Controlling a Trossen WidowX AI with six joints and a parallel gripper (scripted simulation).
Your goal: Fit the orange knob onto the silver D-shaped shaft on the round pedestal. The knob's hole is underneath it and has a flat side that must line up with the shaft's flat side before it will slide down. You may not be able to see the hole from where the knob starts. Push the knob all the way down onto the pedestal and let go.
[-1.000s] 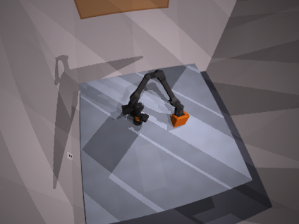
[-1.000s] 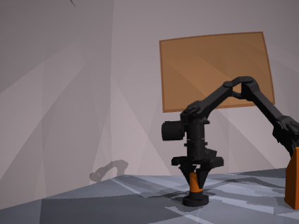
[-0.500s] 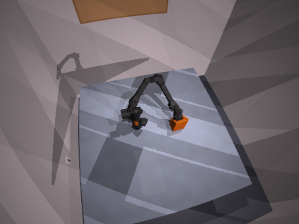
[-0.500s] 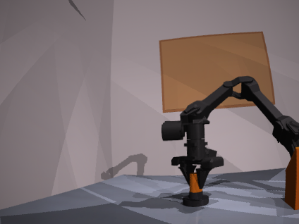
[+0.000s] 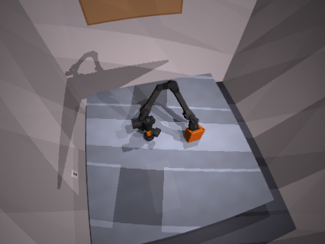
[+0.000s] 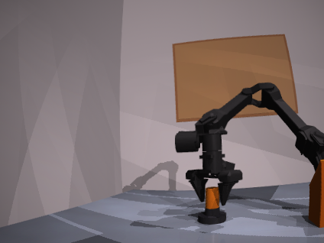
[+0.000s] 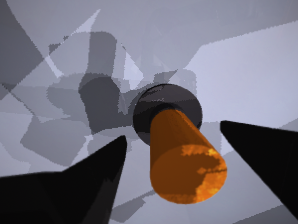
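The orange knob (image 5: 149, 133) (image 6: 212, 199) (image 7: 187, 175) is a cylinder standing upright on the dark round pedestal (image 6: 212, 218) (image 7: 144, 112). In the exterior view its lower end meets the pedestal's narrow dark collar, with no gap visible. The silver shaft and the knob's hole are hidden. My gripper (image 6: 212, 203) (image 7: 171, 132) points down and is open, one finger on each side of the knob. In the wrist view both fingertips stand clear of it.
The arm's orange base block (image 5: 195, 134) (image 6: 317, 202) stands to the right of the pedestal. The arm arches between them above the grey-blue table (image 5: 215, 184) (image 6: 126, 225). A brown board (image 5: 134, 9) (image 6: 233, 76) is on the wall behind. Shadows cross the table.
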